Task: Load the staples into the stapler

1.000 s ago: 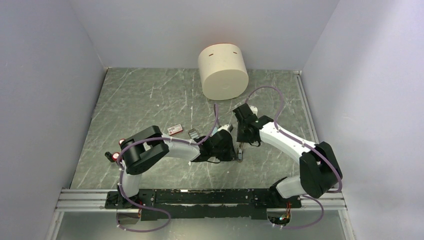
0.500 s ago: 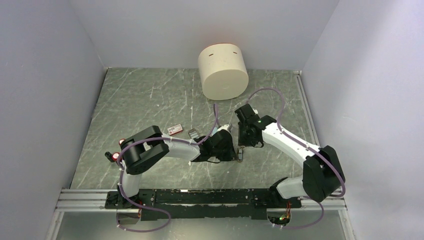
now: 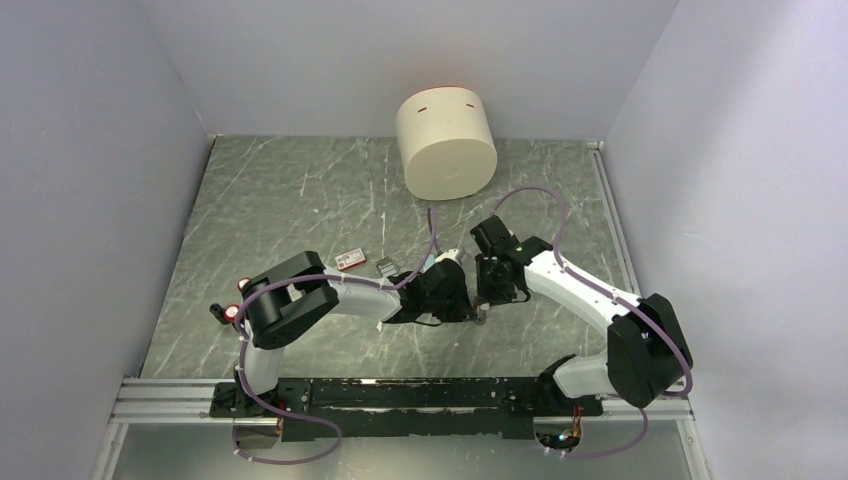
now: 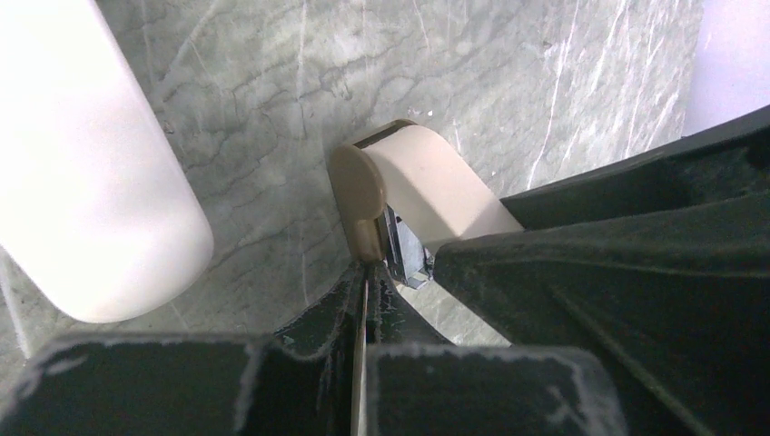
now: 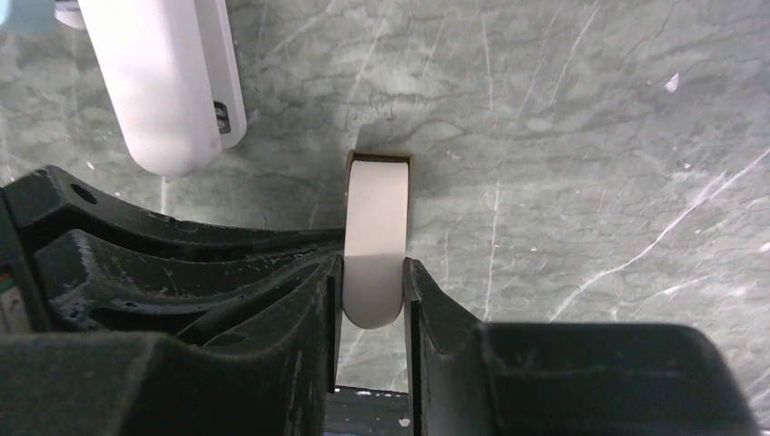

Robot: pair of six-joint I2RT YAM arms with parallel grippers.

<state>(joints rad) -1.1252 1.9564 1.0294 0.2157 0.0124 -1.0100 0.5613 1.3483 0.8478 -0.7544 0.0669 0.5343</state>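
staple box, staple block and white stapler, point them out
staple box (image 3: 349,260), top view, middle of its lid
staple block (image 3: 384,267), top view, its middle
white stapler (image 5: 162,82), right wrist view, its rounded body

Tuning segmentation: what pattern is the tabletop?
The tabletop is grey-green marble with pale veins; right wrist view.

Mid-table meeting of the arms, loose parts to their left

The left end effector (image 4: 363,277) and the right end effector (image 5: 372,265) stood tip to tip near the middle of the table (image 3: 300,190). A short piece (image 5: 374,227) sat between the right one's fingers, its far end on the table. The stapler (image 5: 168,82) lay on the table beyond and left of that piece, apart from it. The staple box (image 3: 349,260) lay just left of the staple block (image 3: 384,268), both behind the left forearm. Two knobs (image 3: 231,311) sat by the left edge, and a drum (image 3: 447,145) stood at the back centre.
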